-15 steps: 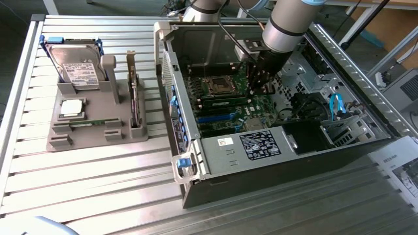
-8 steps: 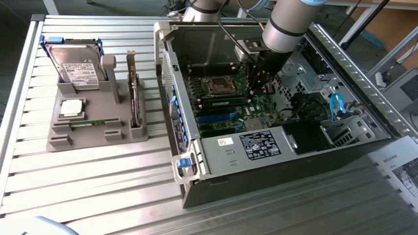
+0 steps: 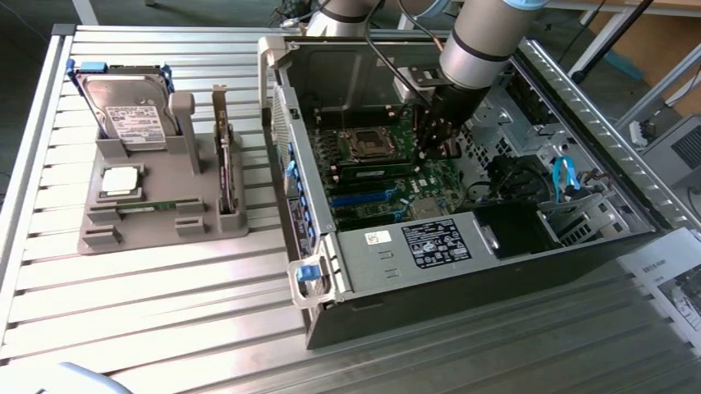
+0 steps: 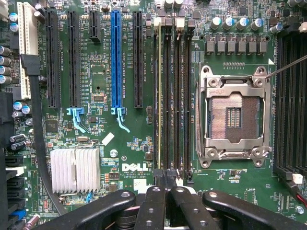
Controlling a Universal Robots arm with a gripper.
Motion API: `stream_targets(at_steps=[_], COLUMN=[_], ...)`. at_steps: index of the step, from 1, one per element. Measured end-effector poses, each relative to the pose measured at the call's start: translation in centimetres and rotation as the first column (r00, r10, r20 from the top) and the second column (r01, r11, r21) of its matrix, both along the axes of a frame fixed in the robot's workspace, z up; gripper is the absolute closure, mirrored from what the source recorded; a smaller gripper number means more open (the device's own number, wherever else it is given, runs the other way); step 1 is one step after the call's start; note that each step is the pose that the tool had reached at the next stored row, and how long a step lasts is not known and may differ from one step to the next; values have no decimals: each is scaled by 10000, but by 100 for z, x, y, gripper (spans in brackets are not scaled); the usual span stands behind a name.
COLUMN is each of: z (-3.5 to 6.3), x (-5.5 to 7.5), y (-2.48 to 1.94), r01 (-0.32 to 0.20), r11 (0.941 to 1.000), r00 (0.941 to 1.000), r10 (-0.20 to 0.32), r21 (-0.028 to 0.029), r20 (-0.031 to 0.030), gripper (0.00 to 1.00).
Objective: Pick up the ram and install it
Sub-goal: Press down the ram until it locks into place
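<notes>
Wrist view over the Dell motherboard (image 4: 129, 143): gripper (image 4: 165, 178) with fingers (image 4: 154, 203) closed against each other, clasping nothing, poised at one end of the DIMM slots (image 4: 178, 96) beside the empty CPU socket (image 4: 235, 117). One ram (image 4: 159, 96) standing edge-up in the slot farthest from that socket, its near end just beside the fingertips; contact impossible to tell. Exterior view: reaches down into the open computer case (image 3: 493, 287), second ram stick (image 3: 148, 206) lying in the grey parts holder (image 3: 153, 238) outside. Looks like the seating step, with pick-up and placing in the slot already done. Seems to call for an even downward push on the stick's top edge until latched at both ends; latching not discernible.
</notes>
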State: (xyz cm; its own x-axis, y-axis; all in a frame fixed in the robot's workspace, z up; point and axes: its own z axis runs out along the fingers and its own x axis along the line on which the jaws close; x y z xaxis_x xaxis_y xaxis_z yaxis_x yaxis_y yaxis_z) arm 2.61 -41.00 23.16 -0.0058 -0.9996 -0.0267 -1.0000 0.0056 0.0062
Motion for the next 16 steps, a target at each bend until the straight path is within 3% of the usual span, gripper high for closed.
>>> stream_targets(at_steps=[6, 16], z=[6, 116], x=[0, 1], y=[1, 0], r01=[1, 0], r11=[10000, 10000], r00=[10000, 10000], r10=[-1, 0], r21=[6, 1], r20=[1, -8], gripper=[90, 90])
